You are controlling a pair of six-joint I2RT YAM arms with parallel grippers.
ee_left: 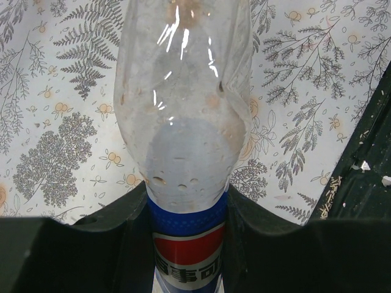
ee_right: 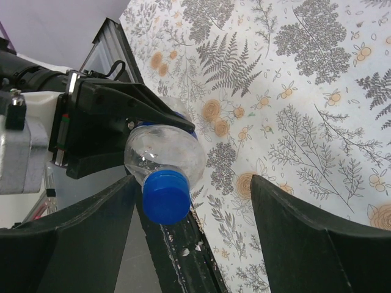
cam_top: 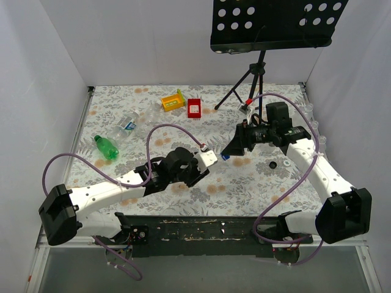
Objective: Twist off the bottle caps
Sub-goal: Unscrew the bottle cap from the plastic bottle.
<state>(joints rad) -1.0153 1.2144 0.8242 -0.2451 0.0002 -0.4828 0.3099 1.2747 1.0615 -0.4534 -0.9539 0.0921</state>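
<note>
My left gripper is shut on a clear Pepsi bottle, clamped at its blue and red label and held above the table. The bottle's blue cap points toward my right gripper. That gripper is open, and the cap lies between its fingers close to the left finger, with a wide gap to the other finger. From above, the cap shows between the left gripper and the right gripper.
A green bottle and clear bottles lie at the left. A yellow box and a red box sit at the back. A loose black cap lies by the right arm. A tripod stands back right.
</note>
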